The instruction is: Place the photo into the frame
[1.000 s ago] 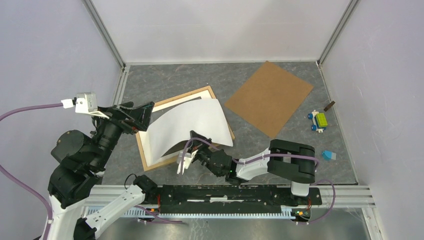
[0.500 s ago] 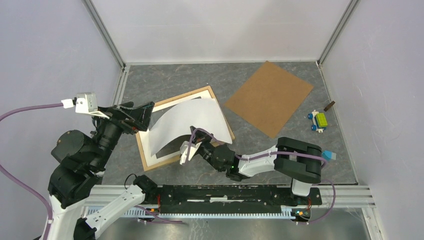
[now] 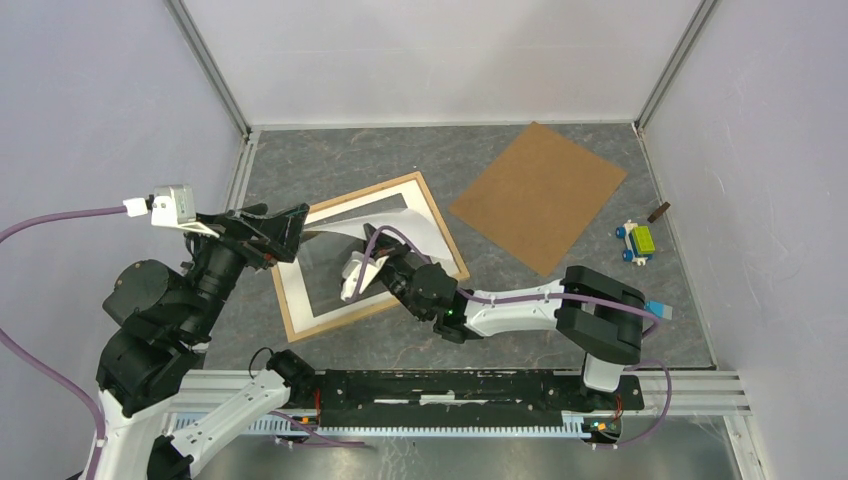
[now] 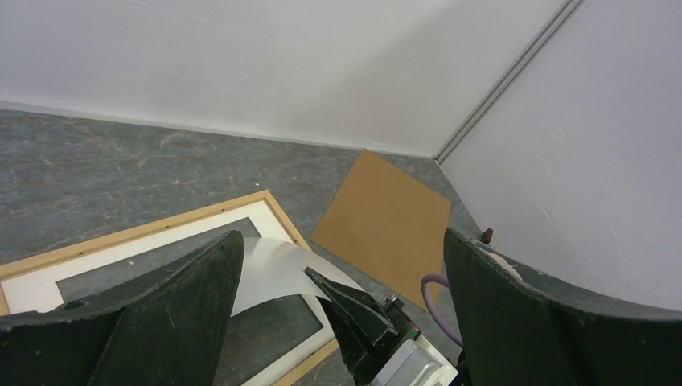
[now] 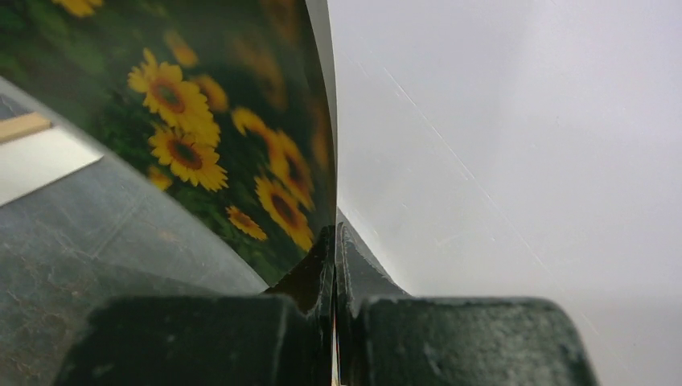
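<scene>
The photo [image 5: 201, 137] is clamped at its edge by the right gripper [image 5: 334, 241] and curled above the frame [image 4: 161, 225]; a white mat [image 3: 300, 300] is seated inside the frame. The left gripper [image 4: 342, 241] is seen spread wide, empty.

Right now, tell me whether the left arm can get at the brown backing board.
Probably not. The backing board lies at the far right, well away from the open left tool, and the right tool, holding the curled photo over the frame, stands between.
</scene>
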You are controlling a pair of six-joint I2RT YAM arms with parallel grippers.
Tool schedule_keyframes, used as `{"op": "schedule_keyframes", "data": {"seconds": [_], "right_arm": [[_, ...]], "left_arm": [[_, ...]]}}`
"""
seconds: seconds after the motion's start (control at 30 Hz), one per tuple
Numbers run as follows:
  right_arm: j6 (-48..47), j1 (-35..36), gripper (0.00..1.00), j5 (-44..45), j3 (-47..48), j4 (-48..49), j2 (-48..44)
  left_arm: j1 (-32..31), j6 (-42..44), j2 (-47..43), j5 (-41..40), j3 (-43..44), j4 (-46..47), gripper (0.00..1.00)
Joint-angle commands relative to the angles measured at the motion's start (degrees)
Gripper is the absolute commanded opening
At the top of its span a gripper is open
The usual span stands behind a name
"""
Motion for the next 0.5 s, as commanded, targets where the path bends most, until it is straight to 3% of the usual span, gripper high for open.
{"op": "schedule_keyframes", "data": {"seconds": [0.0,0.3,0.47], "right_arm": [[-5.41,-0.30,0.00,-1.84,1.13,-0.48,0.63],[-23.90,2.30,0.00,-2.82,-1.22,-2.31,3.00],[-17.32,2.95,0.00,-2.88,-2.38,-5.02,4.56]], "left_arm": [[0.24,3.16,-0.70,-0.68,-0.31,1.78,1.00],[0.26,2.99,-1.40,-1.08,-0.86,1.77,1.00],[0.25,2.72,-1.76,-0.77,-0.96,1.77,1.00]]}}
